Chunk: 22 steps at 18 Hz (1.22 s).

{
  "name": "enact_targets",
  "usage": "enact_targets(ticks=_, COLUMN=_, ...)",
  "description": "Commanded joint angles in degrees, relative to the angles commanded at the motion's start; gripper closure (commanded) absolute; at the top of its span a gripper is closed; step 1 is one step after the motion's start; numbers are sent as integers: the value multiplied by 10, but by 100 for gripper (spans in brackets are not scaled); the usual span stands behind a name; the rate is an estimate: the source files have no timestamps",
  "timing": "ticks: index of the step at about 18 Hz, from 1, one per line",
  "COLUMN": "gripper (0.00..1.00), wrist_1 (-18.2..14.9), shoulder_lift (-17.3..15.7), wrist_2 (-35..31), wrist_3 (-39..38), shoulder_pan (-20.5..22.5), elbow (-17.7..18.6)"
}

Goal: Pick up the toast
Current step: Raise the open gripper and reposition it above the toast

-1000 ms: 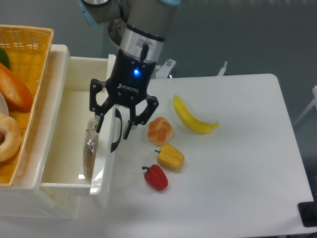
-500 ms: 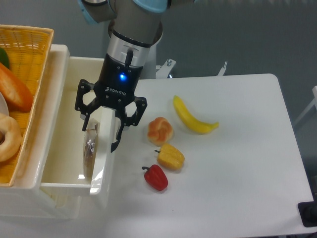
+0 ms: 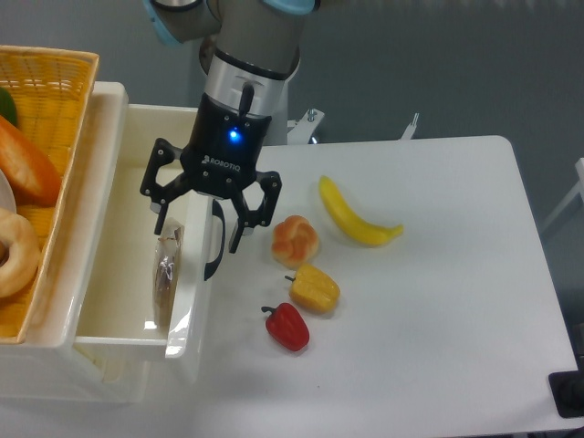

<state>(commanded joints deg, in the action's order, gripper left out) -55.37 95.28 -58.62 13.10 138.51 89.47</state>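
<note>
The toast (image 3: 165,276) stands on edge inside the white bin (image 3: 119,274), leaning against the bin's right wall, wrapped in clear plastic. My gripper (image 3: 197,225) hangs open just above the toast's upper end. Its left finger is over the bin's inside and its right finger is outside the bin's right wall, above the table. Nothing is held between the fingers.
A round orange-white bun (image 3: 296,240), a yellow pepper (image 3: 315,288), a red pepper (image 3: 287,328) and a banana (image 3: 354,215) lie on the white table (image 3: 438,301). A wicker basket (image 3: 46,164) with bread sits at the left. A black handle (image 3: 213,242) hangs on the bin wall.
The gripper shifted left from above the bin wall to over the toast, then rose slightly and edged right. The toast has not moved.
</note>
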Motion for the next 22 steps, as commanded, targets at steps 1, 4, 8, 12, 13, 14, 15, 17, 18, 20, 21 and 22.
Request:
enact_targets(ticks=1, gripper=3, wrist_1=0, shoulder_lift=-2, wrist_2=0, wrist_3=0, shoulder_pan=1, elbow=-1)
enact_targets(ticks=4, gripper=1, wrist_1=0, shoulder_lift=-1, wrist_2=-1, wrist_3=0, shoulder_pan=4, elbow=-1)
enact_targets(ticks=8, gripper=0, wrist_1=-1, shoulder_lift=-4, wrist_2=-1, wrist_3=0, shoulder_pan=9, elbow=-1)
enact_targets(ticks=12, gripper=0, wrist_1=-1, shoulder_lift=-17, wrist_2=-27, wrist_3=1, shoulder_pan=23, elbow=-2)
enact_targets(ticks=13, gripper=0, wrist_1=-2, shoulder_lift=-18, wrist_2=-46, wrist_3=1, shoulder_pan=23, elbow=-2)
enact_targets(ticks=14, gripper=0, wrist_1=-2, shoulder_lift=-18, wrist_2=-62, wrist_3=1, shoulder_pan=23, elbow=-1)
enact_targets(ticks=15, gripper=0, wrist_1=-3, shoulder_lift=-20, wrist_2=-69, wrist_3=1, shoulder_pan=23, elbow=0)
enact_targets(ticks=17, gripper=0, wrist_1=-3, shoulder_lift=-23, wrist_2=-73, wrist_3=1, shoulder_pan=23, elbow=1)
enact_targets(ticks=18, gripper=0, wrist_1=-4, shoulder_lift=-25, wrist_2=-88, wrist_3=0, shoulder_pan=22, elbow=2)
enact_targets(ticks=20, gripper=0, wrist_1=-4, shoulder_lift=-27, wrist_2=-112, wrist_3=0, shoulder_pan=19, elbow=14)
enact_targets(ticks=21, gripper=0, wrist_1=-4, shoulder_lift=-28, wrist_2=-110, wrist_3=0, shoulder_pan=18, elbow=22)
enact_targets(ticks=22, gripper=0, wrist_1=-4, shoulder_lift=-28, wrist_2=-109, wrist_3=0, shoulder_pan=17, elbow=28)
